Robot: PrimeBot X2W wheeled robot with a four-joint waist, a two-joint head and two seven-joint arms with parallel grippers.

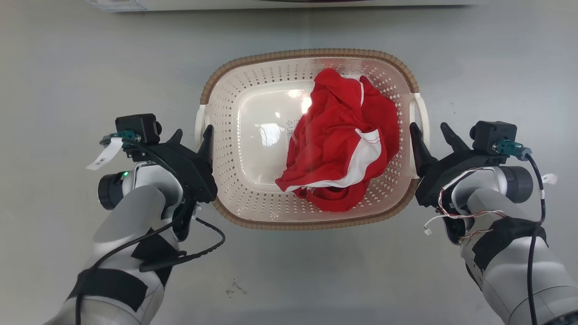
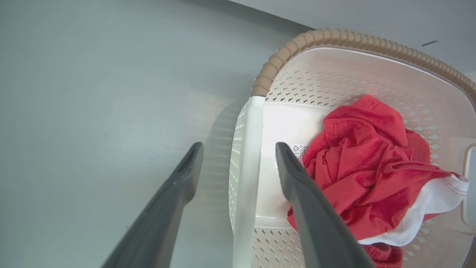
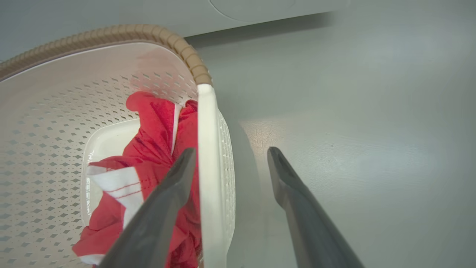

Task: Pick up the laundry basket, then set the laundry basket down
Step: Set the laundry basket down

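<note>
The laundry basket [image 1: 253,113], a cream perforated tub with a brown woven-look rim, rests on the grey floor in the middle of the head view. A crumpled red and white garment [image 1: 343,140] lies inside it. My left gripper [image 1: 193,134] is open astride the basket's left white loop handle [image 2: 247,163], one finger inside the tub and one outside. My right gripper [image 1: 431,131] is open the same way around the right handle [image 3: 207,156]. Neither pair of fingers presses on its handle.
A white appliance edge [image 1: 289,4] runs along the top of the head view, behind the basket. Bare grey floor [image 1: 67,81] lies to both sides and in front of the basket.
</note>
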